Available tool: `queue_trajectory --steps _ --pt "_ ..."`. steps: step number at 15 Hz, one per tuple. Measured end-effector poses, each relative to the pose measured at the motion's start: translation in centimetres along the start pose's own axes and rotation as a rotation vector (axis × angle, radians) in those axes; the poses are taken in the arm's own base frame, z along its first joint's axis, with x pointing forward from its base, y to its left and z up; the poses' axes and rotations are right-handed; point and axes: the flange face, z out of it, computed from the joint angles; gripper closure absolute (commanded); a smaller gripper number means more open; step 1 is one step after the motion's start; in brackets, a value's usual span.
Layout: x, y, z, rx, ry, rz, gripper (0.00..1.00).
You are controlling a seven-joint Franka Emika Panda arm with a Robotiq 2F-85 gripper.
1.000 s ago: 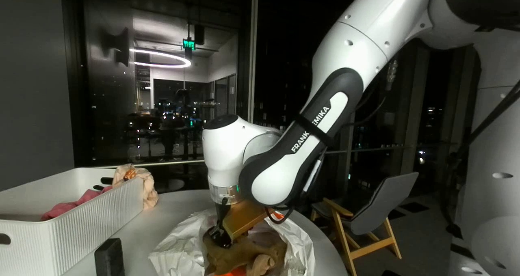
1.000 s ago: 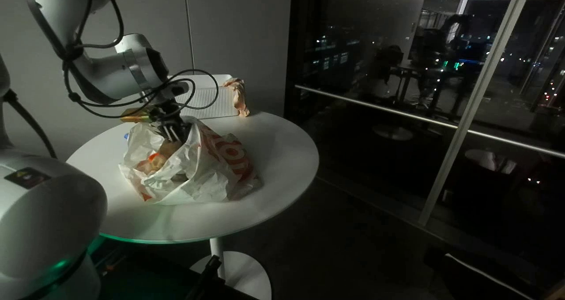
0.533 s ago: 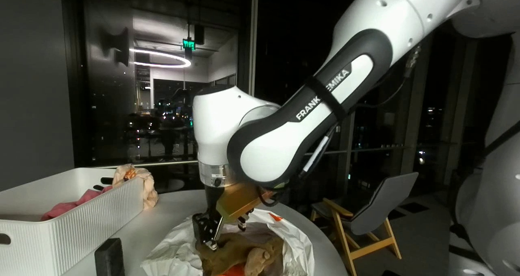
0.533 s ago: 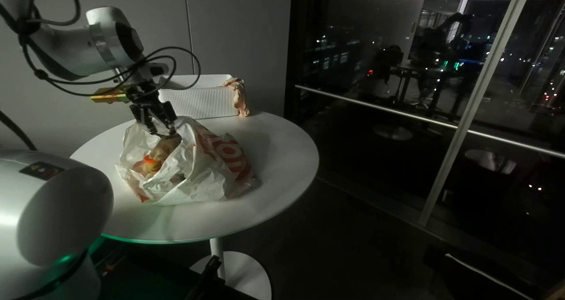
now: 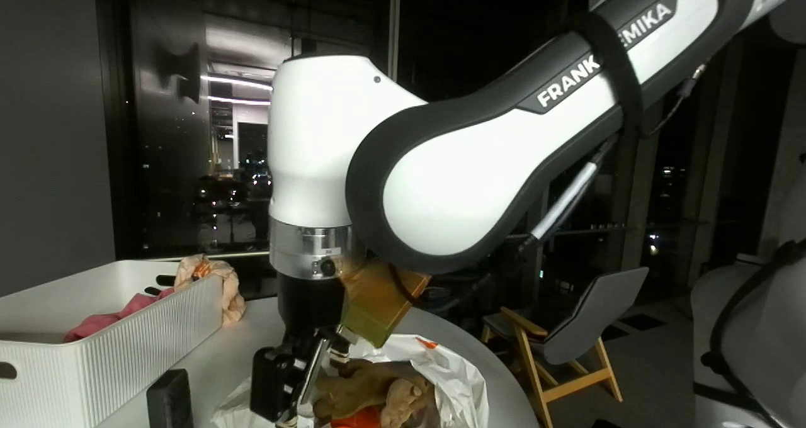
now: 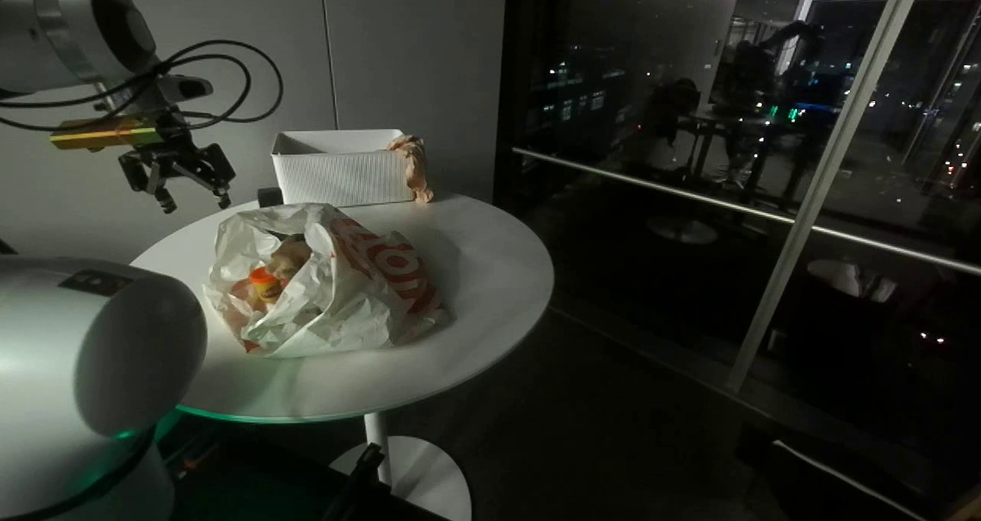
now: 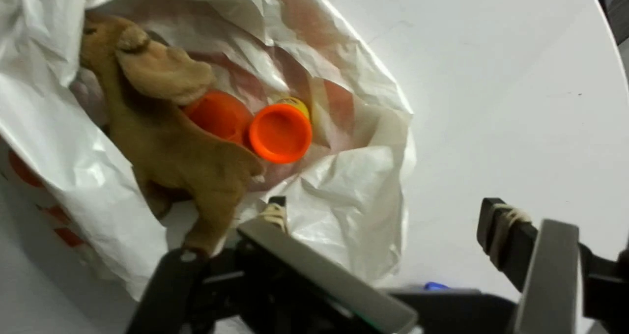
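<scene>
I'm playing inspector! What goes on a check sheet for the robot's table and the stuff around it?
Surface: a round white table.
Job's things: a white plastic bag with red print lies open; inside, a brown plush toy and an orange-lidded tub.
Clutter: a ribbed white bin, peach material hanging over its rim, pink material inside; a black block beside it; a small blue thing, partly hidden.
Grippers: the gripper is open, holding nothing, near the bag's mouth.
Cables: black cables loop out beside the arm.
Surroundings: a grey chair with a wooden frame; dark windows.
</scene>
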Motion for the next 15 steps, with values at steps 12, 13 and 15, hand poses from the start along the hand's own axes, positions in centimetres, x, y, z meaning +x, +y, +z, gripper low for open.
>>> queue_trajectory --steps 12,13,15 --pt "11.6 -8.7 3.8 -0.037 0.192 -0.412 0.0" --pt "13.4 -8.3 4.1 -0.021 0.199 -0.384 0.0" --pt "16.7 -7.4 4.6 0.02 0.211 -0.312 0.0"
